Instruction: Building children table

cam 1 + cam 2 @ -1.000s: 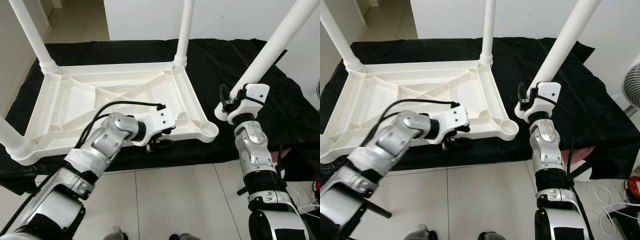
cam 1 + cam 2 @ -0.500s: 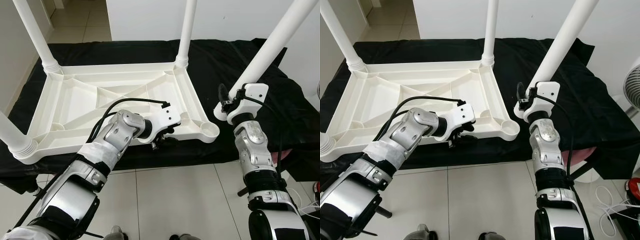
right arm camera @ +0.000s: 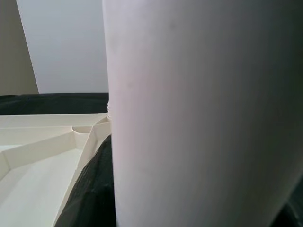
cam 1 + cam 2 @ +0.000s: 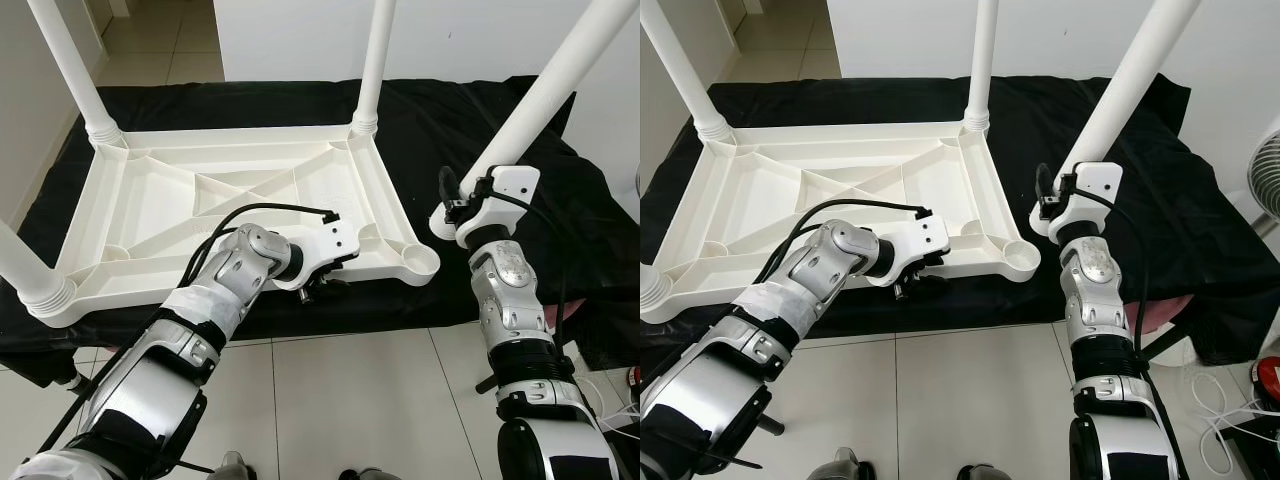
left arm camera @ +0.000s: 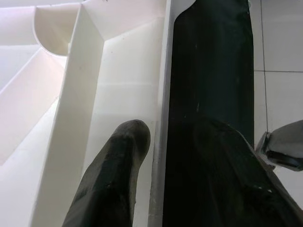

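The white plastic tabletop lies upside down across the middle and left of the head views, on a bench draped in black cloth. Three legs already stand in its corner sockets: one at upper left, one at top centre, and one at the left edge.

The left gripper sits at the tabletop's near rim, lower centre of frame. In the left wrist view one black finger lies inside the rim wall and the other outside it, so the jaws are open astride that rim.

The right gripper at centre right is clenched on a fourth loose leg, which slants up toward the upper right corner (its lower end just beside the empty corner socket, not in it). In the right wrist view this leg looms close and white.
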You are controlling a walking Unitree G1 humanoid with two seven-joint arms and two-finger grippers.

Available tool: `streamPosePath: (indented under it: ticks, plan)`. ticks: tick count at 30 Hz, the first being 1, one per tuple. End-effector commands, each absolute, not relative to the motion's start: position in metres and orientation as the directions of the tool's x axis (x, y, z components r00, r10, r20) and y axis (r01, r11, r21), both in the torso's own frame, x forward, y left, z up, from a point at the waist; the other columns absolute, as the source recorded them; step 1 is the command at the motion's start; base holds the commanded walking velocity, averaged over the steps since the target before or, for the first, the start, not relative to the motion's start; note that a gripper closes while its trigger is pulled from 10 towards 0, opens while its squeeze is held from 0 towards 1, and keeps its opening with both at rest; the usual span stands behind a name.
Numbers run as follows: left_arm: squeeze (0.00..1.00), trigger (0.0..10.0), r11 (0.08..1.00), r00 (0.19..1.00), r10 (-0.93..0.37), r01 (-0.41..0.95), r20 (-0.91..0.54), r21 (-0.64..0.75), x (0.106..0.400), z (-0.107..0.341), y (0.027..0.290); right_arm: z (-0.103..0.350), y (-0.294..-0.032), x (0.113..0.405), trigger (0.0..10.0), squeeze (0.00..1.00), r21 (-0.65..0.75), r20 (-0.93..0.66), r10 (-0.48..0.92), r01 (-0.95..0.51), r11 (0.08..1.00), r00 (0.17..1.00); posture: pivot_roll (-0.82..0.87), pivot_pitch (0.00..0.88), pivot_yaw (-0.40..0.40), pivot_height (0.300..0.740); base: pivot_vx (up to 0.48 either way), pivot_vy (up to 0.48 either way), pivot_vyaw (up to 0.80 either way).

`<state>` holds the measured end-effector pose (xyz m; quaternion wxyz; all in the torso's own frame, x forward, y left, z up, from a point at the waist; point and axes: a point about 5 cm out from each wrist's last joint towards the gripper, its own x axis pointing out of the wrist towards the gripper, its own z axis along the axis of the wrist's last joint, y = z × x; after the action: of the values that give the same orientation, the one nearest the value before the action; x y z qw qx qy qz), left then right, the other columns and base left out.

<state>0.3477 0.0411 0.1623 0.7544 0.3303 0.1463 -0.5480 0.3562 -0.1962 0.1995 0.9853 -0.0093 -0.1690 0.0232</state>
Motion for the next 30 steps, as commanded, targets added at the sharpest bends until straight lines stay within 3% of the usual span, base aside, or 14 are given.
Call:
streamPosePath:
  ticks: [1,4,5,6,7,11,12,14,15,21,28,30]
  plan:
    - [0.0,10.0,0.369,0.59,-0.642,0.797,-0.489,0.478,0.358,0.159,0.05,0.203,-0.199,0.357,10.0,0.0,-0.024,0.348,0.037,-0.03,0.999,0.937,0.02,0.034,-0.014,0.74,0.0,0.0,0.0]
    - [0.0,9.4,0.364,0.587,-0.645,0.799,-0.489,0.479,0.358,0.159,0.052,0.203,-0.198,0.358,10.0,0.0,-0.023,0.348,0.037,-0.031,0.999,0.937,0.02,0.034,-0.013,0.74,0.0,0.0,0.0]
    - [0.0,4.0,0.365,0.588,-0.641,0.799,-0.493,0.479,0.358,0.158,0.054,0.203,-0.197,0.358,10.0,0.0,-0.023,0.347,0.038,-0.032,0.999,0.937,0.02,0.035,-0.012,0.74,0.0,0.0,0.0]
    - [0.0,5.9,0.365,0.589,-0.638,0.799,-0.496,0.478,0.358,0.158,0.055,0.202,-0.197,0.358,10.0,0.0,-0.023,0.347,0.038,-0.032,0.999,0.937,0.02,0.035,-0.012,0.74,0.0,0.0,0.0]
    - [0.0,4.5,0.357,0.585,-0.638,0.801,-0.501,0.48,0.358,0.157,0.056,0.202,-0.197,0.358,10.0,0.0,-0.022,0.347,0.037,-0.032,0.999,0.937,0.03,0.037,-0.009,0.74,0.0,0.0,0.0]
    - [0.0,4.1,0.35,0.581,-0.638,0.803,-0.506,0.481,0.358,0.155,0.057,0.202,-0.198,0.358,10.0,0.0,-0.019,0.347,0.035,-0.03,0.999,0.937,0.03,0.038,-0.011,0.74,0.0,0.0,0.0]
    - [0.0,2.2,0.348,0.581,-0.637,0.803,-0.507,0.483,0.357,0.154,0.058,0.202,-0.197,0.358,10.0,0.0,-0.019,0.347,0.035,-0.03,0.999,0.937,0.03,0.041,-0.01,0.74,0.0,0.0,0.0]
    - [0.0,2.2,0.344,0.581,-0.636,0.803,-0.509,0.486,0.357,0.153,0.059,0.202,-0.197,0.357,10.0,0.0,-0.019,0.348,0.035,-0.03,0.999,0.937,0.03,0.041,-0.01,0.74,0.0,0.0,0.0]
    - [0.0,0.0,0.342,0.58,-0.635,0.803,-0.51,0.489,0.357,0.153,0.06,0.202,-0.197,0.357,10.0,0.0,-0.02,0.348,0.035,-0.03,0.999,0.937,0.03,0.043,-0.012,0.74,0.0,0.0,0.0]
    - [0.0,0.0,0.323,0.57,-0.637,0.808,-0.519,0.492,0.355,0.151,0.063,0.202,-0.197,0.357,10.0,0.0,-0.021,0.346,0.036,-0.03,0.999,0.938,0.03,0.045,-0.013,0.74,0.0,0.0,0.0]
    - [0.0,0.0,0.239,0.537,-0.618,0.824,-0.575,0.513,0.348,0.142,0.092,0.203,-0.197,0.357,10.0,0.0,-0.027,0.347,0.041,-0.034,0.999,0.937,0.02,0.051,-0.021,0.74,0.0,0.0,0.0]
    - [0.0,0.0,0.198,0.508,-0.611,0.841,-0.607,0.504,0.342,0.138,0.116,0.203,-0.195,0.357,10.0,0.0,-0.029,0.345,0.048,-0.041,0.999,0.937,0.03,0.056,-0.028,0.74,0.0,0.0,0.0]
